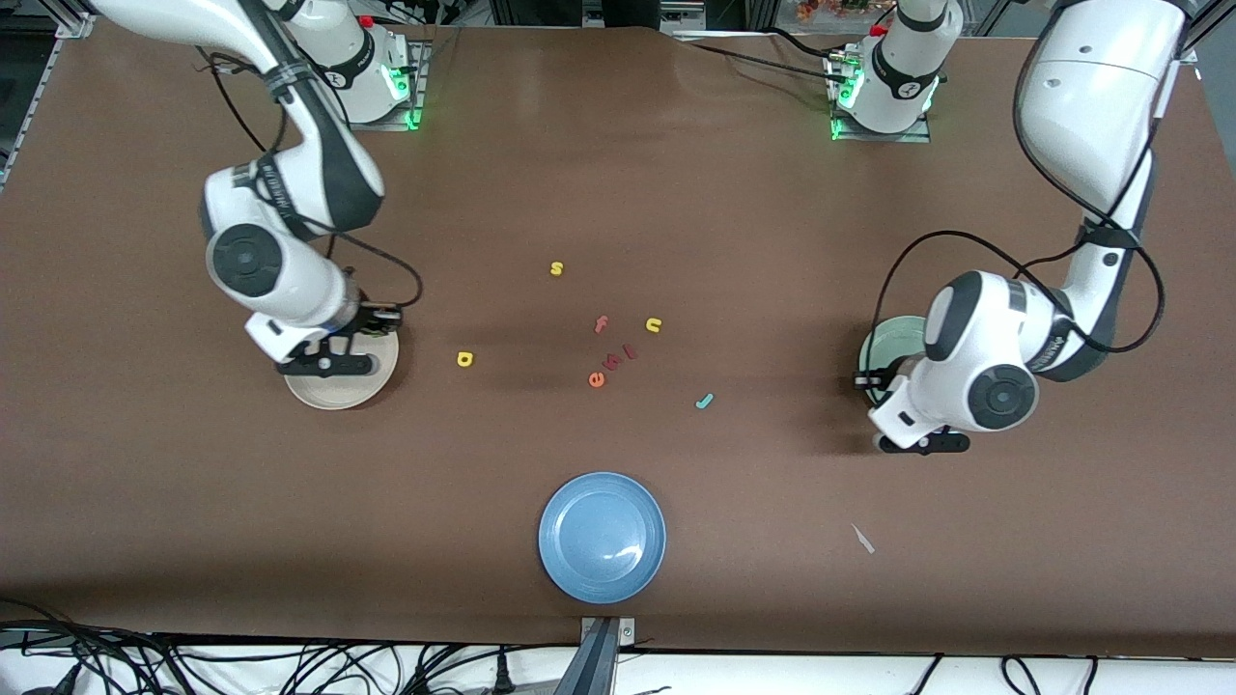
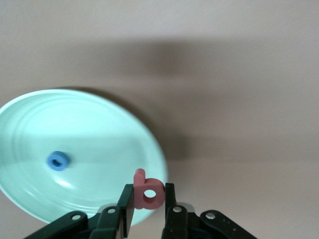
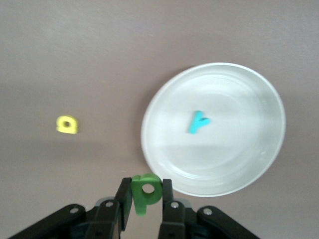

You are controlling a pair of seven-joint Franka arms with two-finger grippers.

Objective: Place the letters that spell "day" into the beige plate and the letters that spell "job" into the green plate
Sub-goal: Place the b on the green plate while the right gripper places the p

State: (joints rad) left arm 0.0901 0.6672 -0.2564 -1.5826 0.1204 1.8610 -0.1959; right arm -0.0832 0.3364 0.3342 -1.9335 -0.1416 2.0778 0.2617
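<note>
Two foam letters held over their plates; four task letters still out on the desk or already plated.

Pinkish-red "b" [image 2: 148, 191]: pinched in left gripper [image 2: 148, 211] fingers over rim of green plate [image 2: 99, 129], which holds blue "o" [image 2: 59, 161]. Green "d" [image 3: 145, 191]: clamped in right gripper [image 3: 145, 209] fingers at edge of beige plate [image 3: 239, 164], which holds teal "y" [image 3: 198, 121]. Yellow "a" [image 1: 465, 359] on desk [image 1: 618, 174] near beige plate; teal "j" [image 1: 705, 401] mid-desk. Blue plate [image 1: 570, 560] nearest front camera.
</note>
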